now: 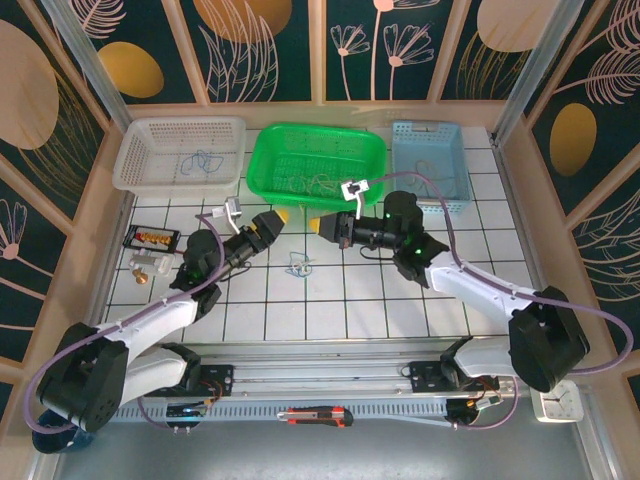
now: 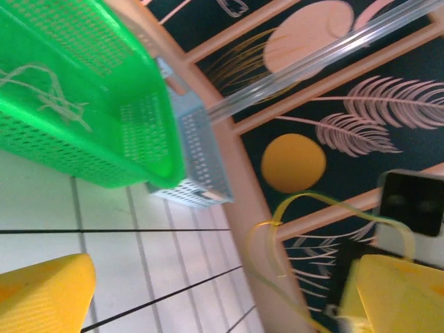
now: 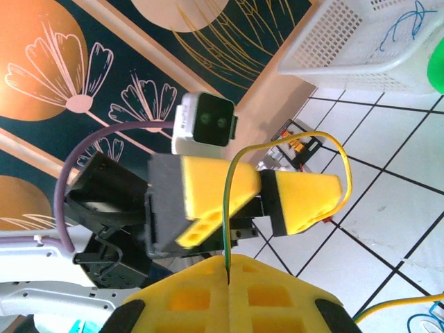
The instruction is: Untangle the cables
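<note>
A small tangle of blue and pale cables [image 1: 298,265] lies on the tiled table between the two arms. My right gripper [image 3: 227,267] is shut on a yellow-green cable [image 3: 291,137], which arcs up and over towards the left gripper [image 3: 260,194]. In the top view the right gripper [image 1: 325,226] faces the left gripper [image 1: 276,218] a short gap apart, both above the table. My left gripper [image 2: 222,302] is open, and a loop of the yellow cable [image 2: 276,229] hangs between its fingers [image 2: 41,291] without being clamped. I cannot tell whether the loop touches them.
At the back stand three baskets: white [image 1: 150,170] holding a blue cable [image 1: 205,160], green [image 1: 265,160] holding pale cables [image 1: 315,183], and light blue [image 1: 400,165]. A black tray [image 1: 150,237] and a brass piece [image 1: 140,270] sit left. A utility knife [image 1: 318,415] lies on the front rail.
</note>
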